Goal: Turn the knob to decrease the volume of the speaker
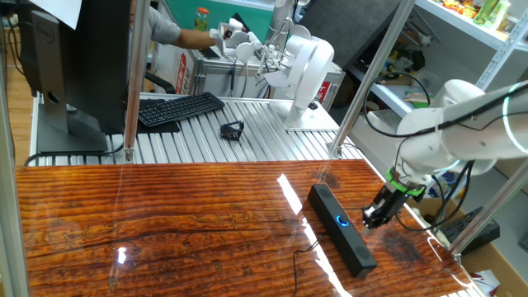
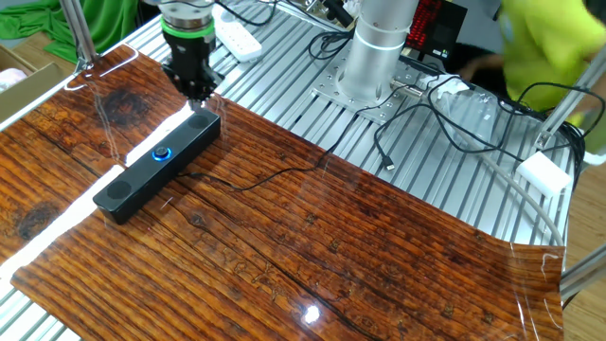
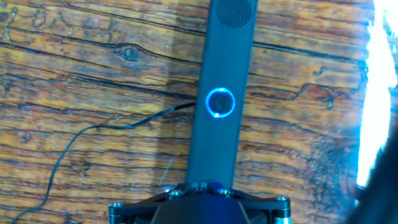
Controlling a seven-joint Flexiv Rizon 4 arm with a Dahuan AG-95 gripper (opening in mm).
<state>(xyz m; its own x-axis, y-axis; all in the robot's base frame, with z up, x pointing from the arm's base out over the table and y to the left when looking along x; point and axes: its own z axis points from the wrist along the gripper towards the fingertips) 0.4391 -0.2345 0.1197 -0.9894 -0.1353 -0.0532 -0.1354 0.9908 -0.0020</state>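
The speaker (image 1: 353, 244) is a long slim black bar lying on the wooden table top; it also shows in the other fixed view (image 2: 133, 180) and the hand view (image 3: 217, 149). Its knob (image 1: 341, 220) is a small round dial with a blue glowing ring, seen in the other fixed view (image 2: 163, 152) and the hand view (image 3: 221, 102) too. My gripper (image 1: 378, 218) hangs just off the speaker near one end (image 2: 196, 93), apart from the knob. In the hand view the fingertips (image 3: 200, 185) sit close together and hold nothing. A thin black cable (image 3: 93, 127) runs off the speaker.
A black keyboard (image 1: 180, 109), a monitor (image 1: 74, 66) and a small black object (image 1: 232, 129) lie on the slatted metal surface behind. Metal posts (image 1: 132, 82) stand at the table's back edge. The arm's base (image 2: 374, 57) and loose cables (image 2: 445, 114) are nearby.
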